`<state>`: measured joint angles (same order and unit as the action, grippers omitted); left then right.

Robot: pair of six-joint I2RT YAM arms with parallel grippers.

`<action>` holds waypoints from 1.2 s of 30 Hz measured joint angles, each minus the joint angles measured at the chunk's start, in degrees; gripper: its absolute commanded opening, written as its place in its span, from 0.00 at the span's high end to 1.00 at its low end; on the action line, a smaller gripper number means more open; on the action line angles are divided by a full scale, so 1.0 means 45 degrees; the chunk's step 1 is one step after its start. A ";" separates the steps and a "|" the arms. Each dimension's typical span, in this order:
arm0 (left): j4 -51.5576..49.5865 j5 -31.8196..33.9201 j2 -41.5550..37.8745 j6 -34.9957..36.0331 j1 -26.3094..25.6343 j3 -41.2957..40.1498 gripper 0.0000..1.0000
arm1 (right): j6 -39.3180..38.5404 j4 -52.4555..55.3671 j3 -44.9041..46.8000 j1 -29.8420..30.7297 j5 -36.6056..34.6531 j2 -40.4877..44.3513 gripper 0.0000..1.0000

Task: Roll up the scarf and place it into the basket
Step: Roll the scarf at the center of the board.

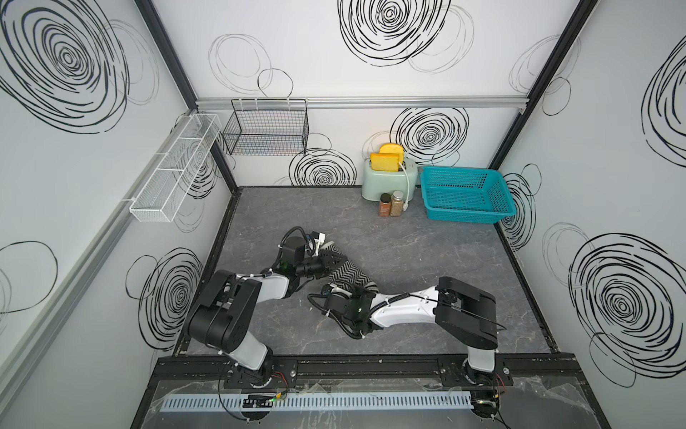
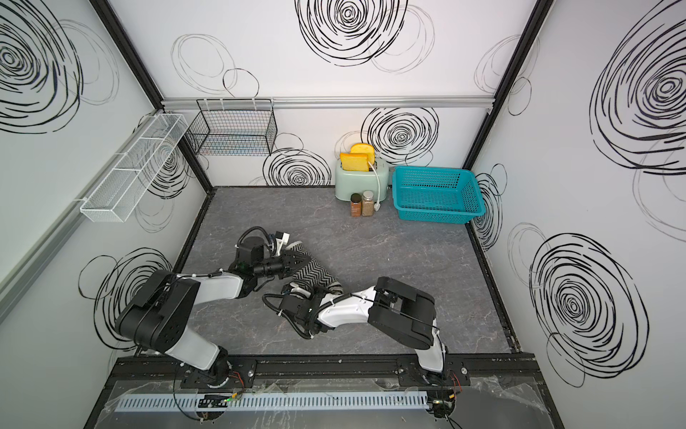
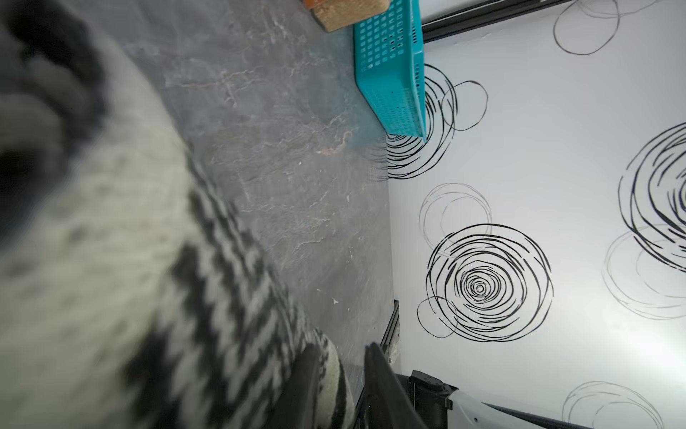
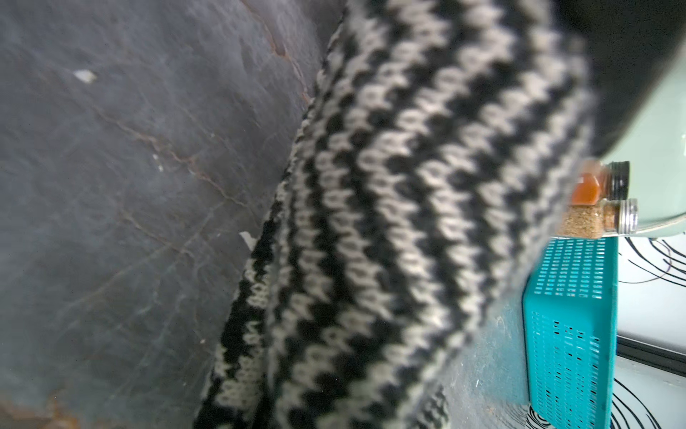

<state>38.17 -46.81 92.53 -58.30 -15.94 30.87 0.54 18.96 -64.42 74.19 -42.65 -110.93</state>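
The scarf (image 1: 347, 273) (image 2: 315, 274) lies as a thick roll, zigzag side out, in the middle of the grey table. My left gripper (image 1: 332, 260) (image 2: 295, 260) reaches over the roll's far left end. In the left wrist view its fingers (image 3: 308, 371) straddle the cream and black edge of the scarf (image 3: 148, 297), and the left gripper (image 3: 339, 349) is still open around it. My right gripper (image 1: 336, 289) is at the roll's near end, its fingers buried under the scarf (image 4: 408, 223). The teal basket (image 1: 466, 214) (image 2: 434, 215) (image 3: 389, 74) (image 4: 568, 334) stands empty at the back right.
A mint toaster (image 1: 386, 178) holding yellow toast stands left of the basket, with two spice jars (image 1: 390, 204) in front of it. A black wire basket (image 1: 265, 130) and a white mesh rack (image 1: 174, 171) hang on the walls at the back left.
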 measured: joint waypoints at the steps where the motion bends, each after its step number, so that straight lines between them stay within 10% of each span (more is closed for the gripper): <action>1: 0.0238 -0.0039 0.0296 0.0019 0.0024 0.0005 0.73 | 0.0010 -0.0010 0.0000 -0.0029 0.0068 0.0019 0.83; 13: 0.1093 -0.0646 0.2982 0.0821 0.0136 0.1253 0.75 | 0.0267 -0.0185 0.0986 -0.0631 0.4192 0.2652 0.29; 26: 0.0151 -0.0573 0.3211 0.1753 0.0063 0.2045 0.75 | 0.2555 -0.0461 -0.1078 -0.6494 1.3304 0.4114 0.35; 36: -0.0189 -0.0495 0.3211 0.1768 -0.0010 0.2229 0.72 | 0.3755 -0.2458 0.1753 -0.6873 1.7175 0.2973 0.46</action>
<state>37.32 -49.04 106.98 -50.35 -15.99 40.91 17.43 7.90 -56.53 43.27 34.63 -97.56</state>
